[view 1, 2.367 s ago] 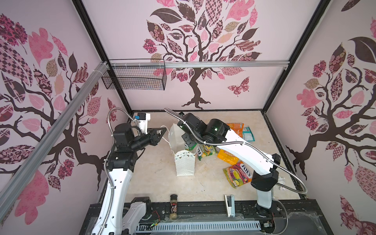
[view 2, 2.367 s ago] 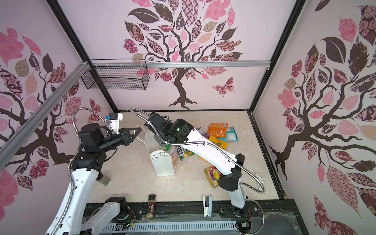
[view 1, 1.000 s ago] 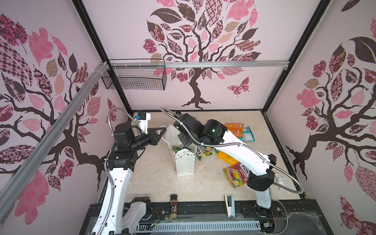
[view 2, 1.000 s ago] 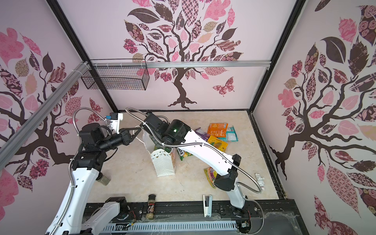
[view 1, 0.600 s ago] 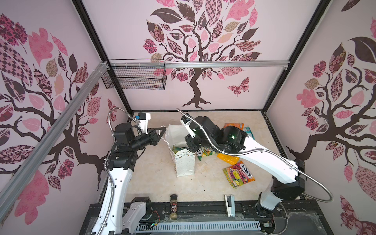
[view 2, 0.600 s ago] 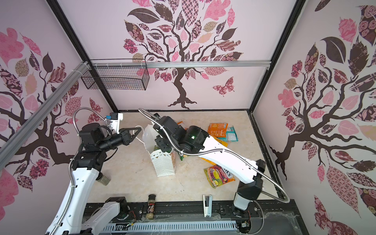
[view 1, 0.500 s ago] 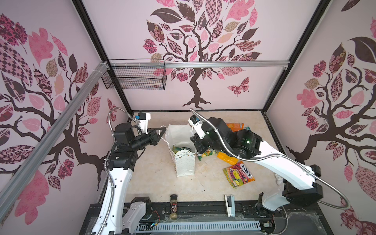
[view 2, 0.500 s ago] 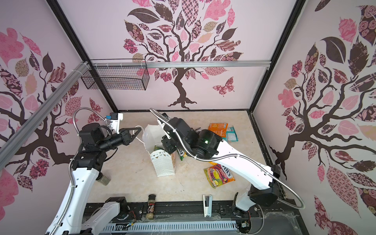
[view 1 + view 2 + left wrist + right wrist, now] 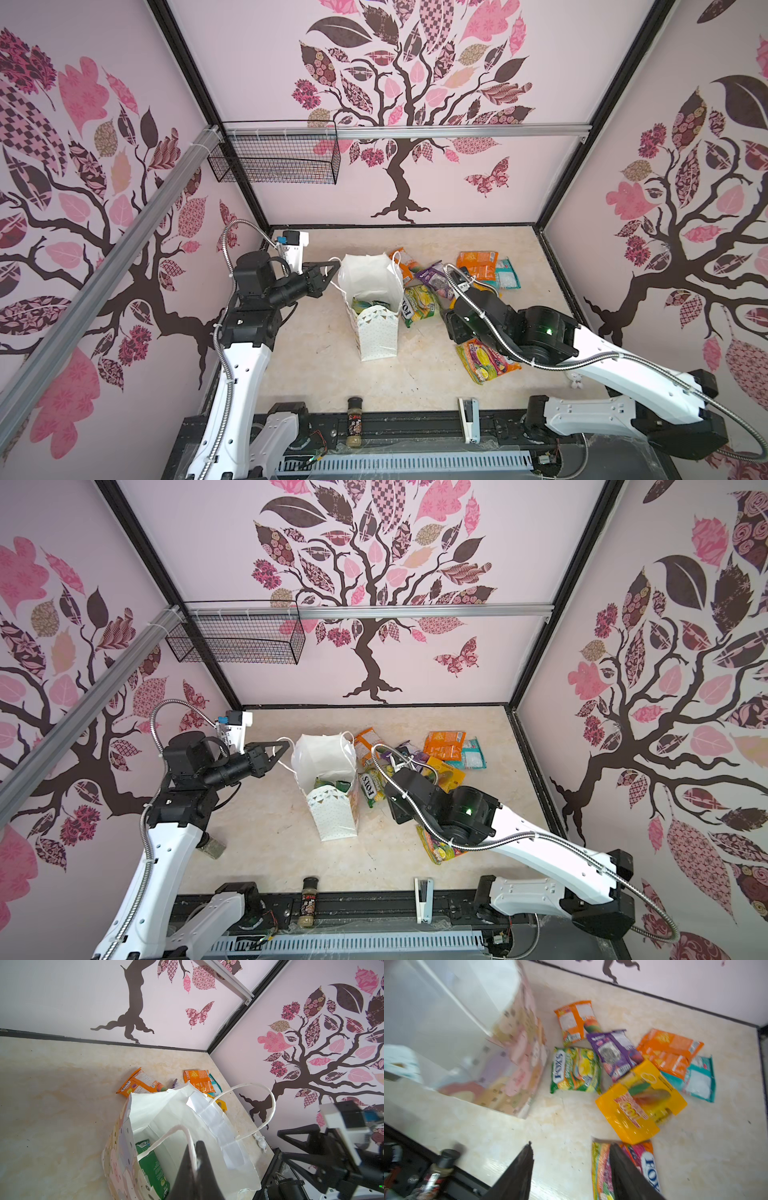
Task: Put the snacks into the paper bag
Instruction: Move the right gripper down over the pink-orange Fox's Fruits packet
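item list, front edge to back wall.

1 spice jar, dark cap, upright on the front rail. 1 white stapler, to its right, long axis pointing at the back wall.

1 right gripper, jaws spread apart with nothing between them, over bare table and the edge of the nearest packet.

snacks on the table, 7, all lying flat right of the bag:
- 1 multicolour fox's packet, nearest, long axis slanting toward the front right
- 1 green fox's packet, just beside the bag
- 1 yellow packet
- 1 purple packet
- 1 teal packet
- 1 orange packet, overlapping the teal one
- 1 orange mango packet, behind the bag

1 paper bag, mid-table, standing upright, long axis vertical, mouth facing up and open. inside: at least 1 green packet; count past that cannot be told.

cord handles, 2: near cord handle pinched in the left gripper, jaws closed on it; 1 far handle loose.

1 wire basket, on the back wall.
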